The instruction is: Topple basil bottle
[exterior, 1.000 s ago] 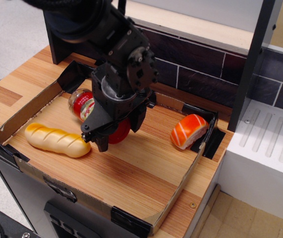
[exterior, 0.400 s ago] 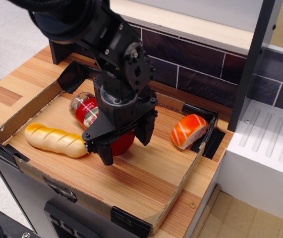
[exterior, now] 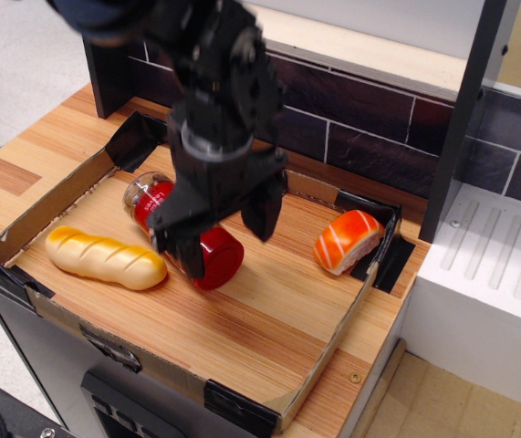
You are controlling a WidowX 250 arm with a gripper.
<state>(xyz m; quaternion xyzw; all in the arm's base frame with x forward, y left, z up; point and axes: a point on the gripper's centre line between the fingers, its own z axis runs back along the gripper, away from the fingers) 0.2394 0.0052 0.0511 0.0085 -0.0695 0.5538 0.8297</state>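
The basil bottle (exterior: 155, 203) lies on its side on the wooden tray floor (exterior: 260, 310), its clear base toward the back left and its wide red lid (exterior: 218, 258) toward the front. My black gripper (exterior: 226, 239) hangs just above the bottle's lid end, fingers spread apart and holding nothing. Its left finger (exterior: 185, 255) overlaps the bottle's middle, and its right finger (exterior: 267, 215) is to the right of the lid. The gripper body hides the bottle's mid section.
A yellow bread loaf (exterior: 105, 257) lies at the tray's front left, close to the bottle. A salmon sushi piece (exterior: 348, 241) sits at the right rim. Cardboard walls (exterior: 55, 205) ring the tray. A dark brick wall (exterior: 379, 137) stands behind, a white rack (exterior: 497, 265) to the right.
My gripper has lifted up off the tray floor and away from the bottle. The red lid, earlier half hidden behind the fingers, now shows in full; the bottle stays lying down.
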